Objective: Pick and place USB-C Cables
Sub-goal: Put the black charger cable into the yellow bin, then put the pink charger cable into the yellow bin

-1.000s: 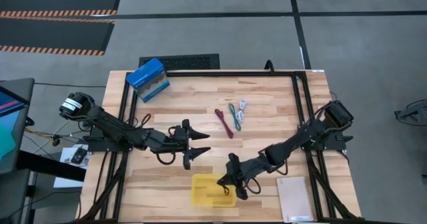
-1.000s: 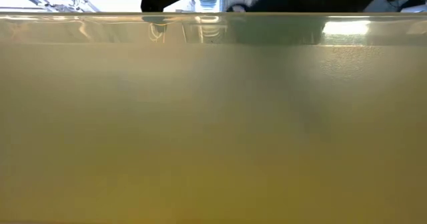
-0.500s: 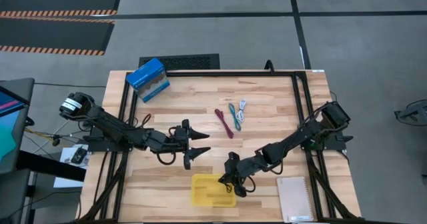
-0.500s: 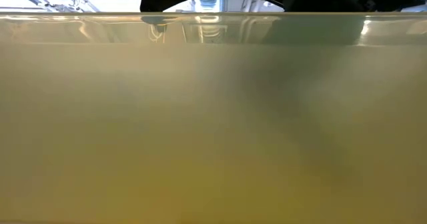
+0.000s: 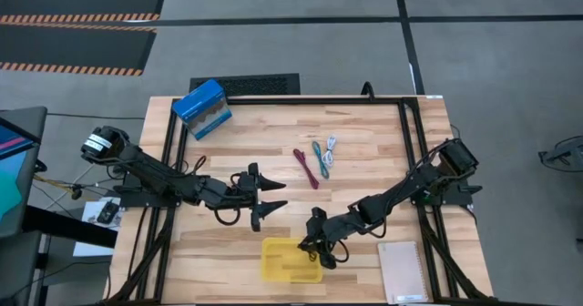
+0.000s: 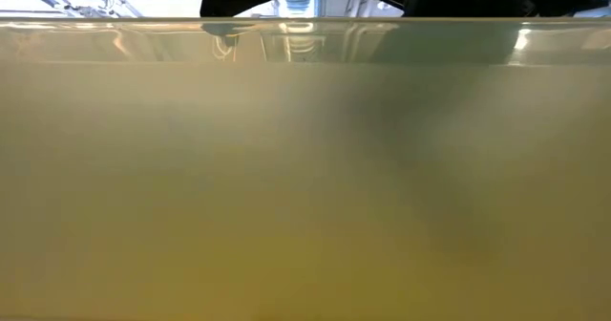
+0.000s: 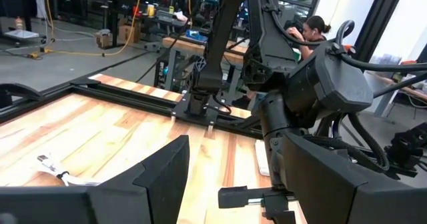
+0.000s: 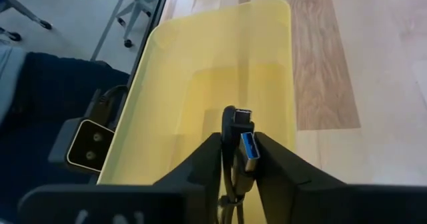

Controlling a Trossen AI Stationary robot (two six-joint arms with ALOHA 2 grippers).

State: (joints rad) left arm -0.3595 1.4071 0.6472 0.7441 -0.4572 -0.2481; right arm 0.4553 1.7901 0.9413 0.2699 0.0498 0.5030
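At the near edge of the table the yellow tray (image 5: 290, 260) is found, and the right gripper (image 5: 317, 244) is held just above its right rim, its fingers starting to open around a dark cable (image 8: 235, 159) whose two plugs, one with a blue tongue, stick up between them in the right wrist view. The tray's hollow lies directly beyond the fingers in that view, so the step in hand is judged to be the drop of this cable into the tray. It would be done well if the gripper were carried a little further left, over the middle of the tray and away from the rim, and lowered before the fingers are parted further, so that the springy cord is not flicked out over the wall; the fingers should be parted fully, since the plugs may catch on the pads. To the right of the tray a white notepad (image 5: 402, 271) lies, one in number. Further in, the left gripper (image 5: 270, 200) hangs over the bare wood left of centre with its fingers spread and nothing held. Beyond it, at mid-table, three cables are counted side by side: a dark red one (image 5: 305, 167), a teal one (image 5: 319, 157) and a white one (image 5: 330, 144), the last smallest; with the held one, four cables in all. At the far left corner one blue box (image 5: 200, 108) stands. One tray is seen; nothing lies in it yet.
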